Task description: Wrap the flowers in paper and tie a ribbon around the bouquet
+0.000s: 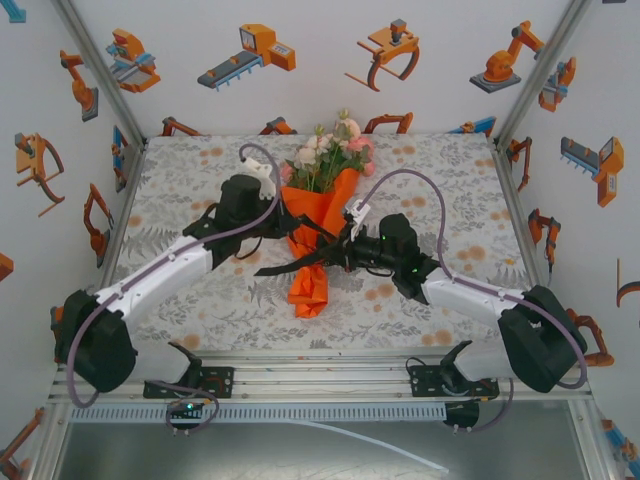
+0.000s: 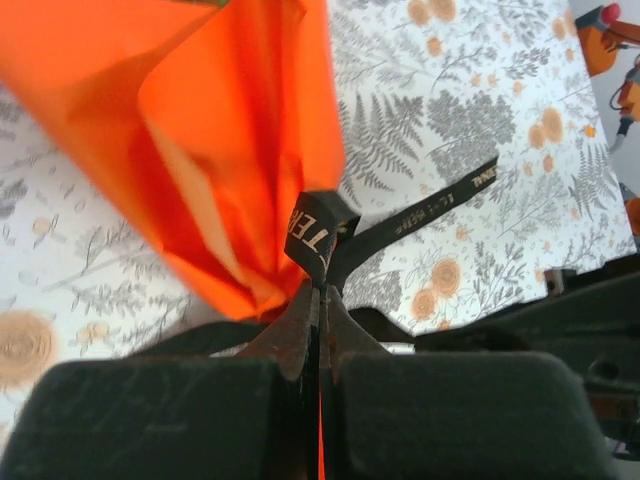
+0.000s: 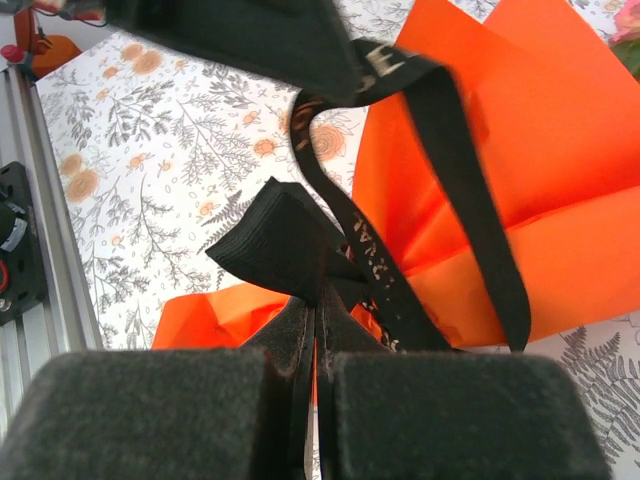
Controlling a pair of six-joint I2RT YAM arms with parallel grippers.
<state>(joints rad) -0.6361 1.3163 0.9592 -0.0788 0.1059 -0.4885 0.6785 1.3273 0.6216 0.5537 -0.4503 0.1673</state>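
Left arm [image 1: 165, 268], right arm [image 1: 460, 292]: white link shells, black joint housings, black bases. Grey-purple cables [image 1: 78, 335] loop along each. Left tool [image 2: 320, 295], right tool [image 3: 318, 305]: black, scuffed matte blocks.
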